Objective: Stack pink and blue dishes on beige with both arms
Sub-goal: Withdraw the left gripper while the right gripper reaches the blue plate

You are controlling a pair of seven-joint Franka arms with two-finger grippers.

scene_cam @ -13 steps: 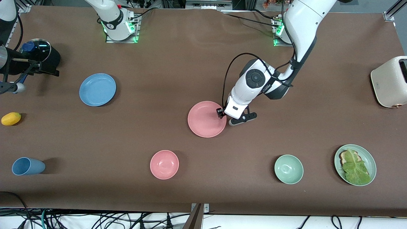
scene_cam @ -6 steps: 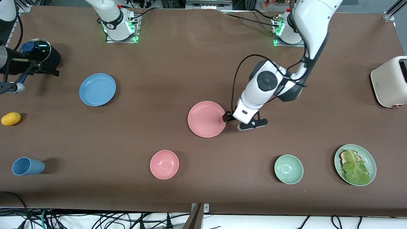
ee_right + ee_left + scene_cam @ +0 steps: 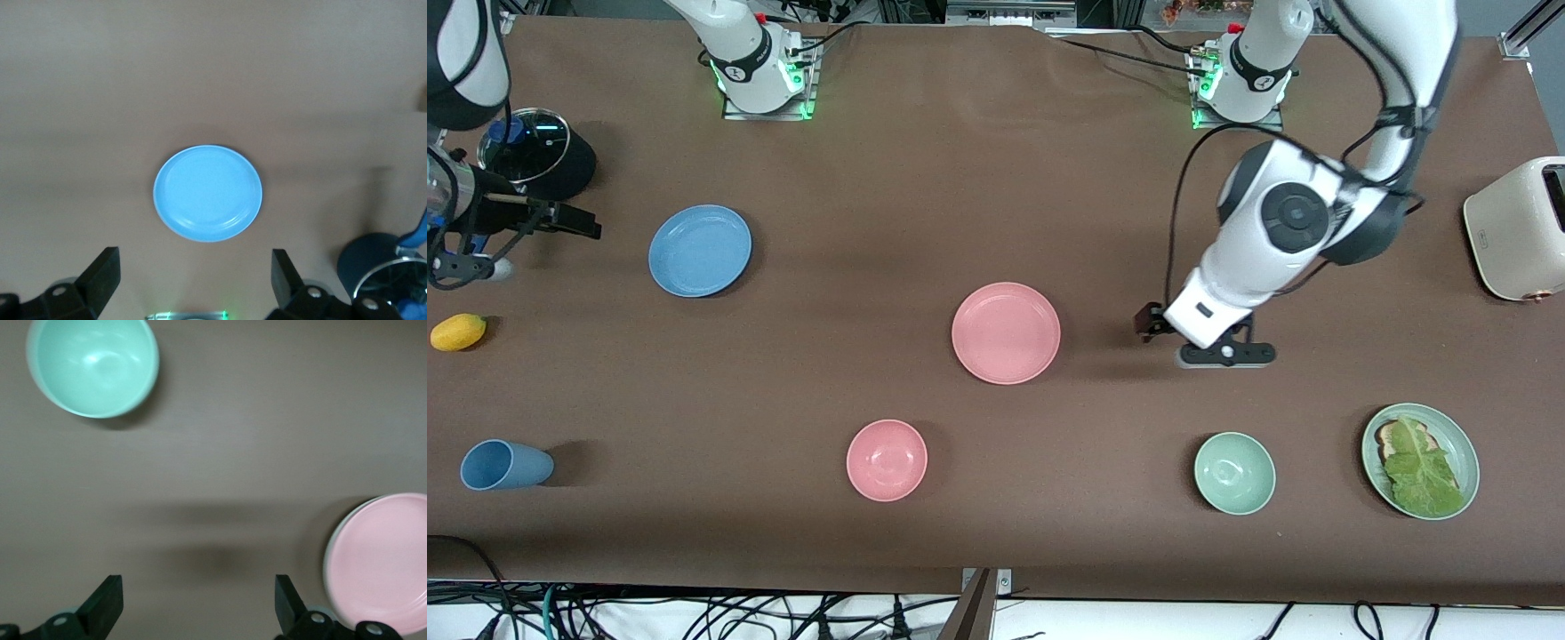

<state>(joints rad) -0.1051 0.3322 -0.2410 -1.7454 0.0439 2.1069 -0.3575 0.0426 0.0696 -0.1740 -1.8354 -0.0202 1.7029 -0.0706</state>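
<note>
The pink plate lies flat mid-table, also in the left wrist view, where a thin pale edge shows along its rim. I cannot tell whether that edge is the beige plate, which shows nowhere else. The blue plate lies toward the right arm's end, alone. My left gripper hangs open over bare table beside the pink plate, toward the left arm's end, with nothing between its fingers. My right gripper is open and high up beside the blue plate.
A pink bowl, a green bowl and a green plate with toast and lettuce sit nearer the front camera. A toaster stands at the left arm's end. A lidded black pot, a yellow fruit and a blue cup are at the right arm's end.
My left gripper opened at the pink plate's rim, let it go and drew away toward the left arm's end. The pink plate stayed put. The right arm shifted slightly.
</note>
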